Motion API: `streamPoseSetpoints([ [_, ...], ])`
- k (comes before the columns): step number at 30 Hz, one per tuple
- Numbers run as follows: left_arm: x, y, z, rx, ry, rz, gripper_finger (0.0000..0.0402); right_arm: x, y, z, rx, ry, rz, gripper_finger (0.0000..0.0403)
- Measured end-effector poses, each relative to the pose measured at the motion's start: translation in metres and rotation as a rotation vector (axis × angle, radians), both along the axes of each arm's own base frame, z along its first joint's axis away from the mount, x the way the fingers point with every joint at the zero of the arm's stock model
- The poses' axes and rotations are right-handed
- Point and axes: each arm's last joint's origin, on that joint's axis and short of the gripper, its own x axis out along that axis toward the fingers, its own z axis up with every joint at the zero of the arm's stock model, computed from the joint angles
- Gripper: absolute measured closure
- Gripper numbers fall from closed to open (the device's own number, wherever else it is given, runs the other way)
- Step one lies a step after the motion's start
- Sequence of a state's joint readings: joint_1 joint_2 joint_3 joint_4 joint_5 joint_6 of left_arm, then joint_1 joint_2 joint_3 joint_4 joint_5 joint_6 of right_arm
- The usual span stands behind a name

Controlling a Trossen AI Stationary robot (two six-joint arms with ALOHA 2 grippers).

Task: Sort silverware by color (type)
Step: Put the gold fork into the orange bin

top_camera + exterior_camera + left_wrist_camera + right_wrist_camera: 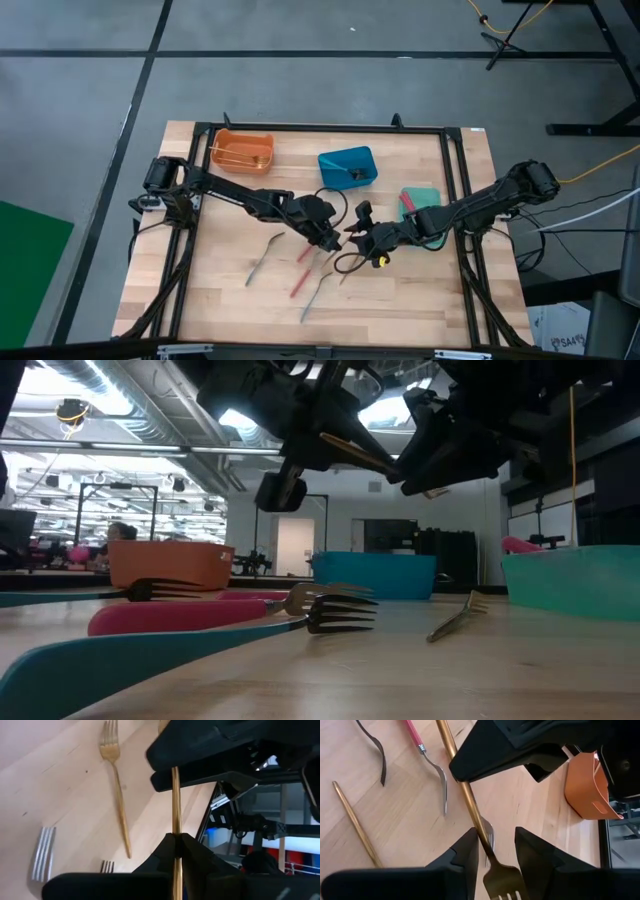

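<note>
1. The left gripper [332, 240] hangs above the middle of the table [420, 300], its fingers clamped tight on the handle of a gold fork [175, 800], which is lifted off the wood.
2. The right gripper [362, 240] meets it from the 3 o'clock side; its fingers [462, 857] stand apart on either side of the same gold fork near its tine end, not pressed onto it.
3. On the table below, at about 6 to 7 o'clock of the grippers, lie a red-handled fork [302, 279], a blue-handled fork [315, 297] and another gold fork [262, 258], spread apart from one another.
4. The orange bin [243, 151] sits at the 11 o'clock corner of the table, the blue bin [347, 166] near 12 o'clock, and the green bin [420, 198] at 2 o'clock under the right arm.
5. A red utensil [406, 203] lies along the green bin's near-centre edge.
</note>
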State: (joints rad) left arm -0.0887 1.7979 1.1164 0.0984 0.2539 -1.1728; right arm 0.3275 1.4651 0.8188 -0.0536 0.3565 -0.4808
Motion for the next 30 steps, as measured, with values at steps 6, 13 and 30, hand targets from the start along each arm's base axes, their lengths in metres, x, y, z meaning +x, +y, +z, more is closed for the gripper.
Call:
streamPoseSetpoints([
  [6, 0.0007, -0.0001, 0.0011, -0.006, -0.012, 0.002, 0.0390, -0.0004, 0.0003, -0.0005, 0.001, 0.007, 0.009, 0.0328],
  [13, 0.0008, -0.0001, 0.0013, -0.005, -0.014, 0.003, 0.0390, -0.0007, 0.0006, -0.0010, 0.006, 0.014, 0.018, 0.0378],
  [30, 0.0008, 0.0010, 0.0020, -0.010, -0.029, -0.058, 0.0362, -0.0017, 0.0016, -0.0023, 0.037, 0.037, 0.052, 0.0402],
])
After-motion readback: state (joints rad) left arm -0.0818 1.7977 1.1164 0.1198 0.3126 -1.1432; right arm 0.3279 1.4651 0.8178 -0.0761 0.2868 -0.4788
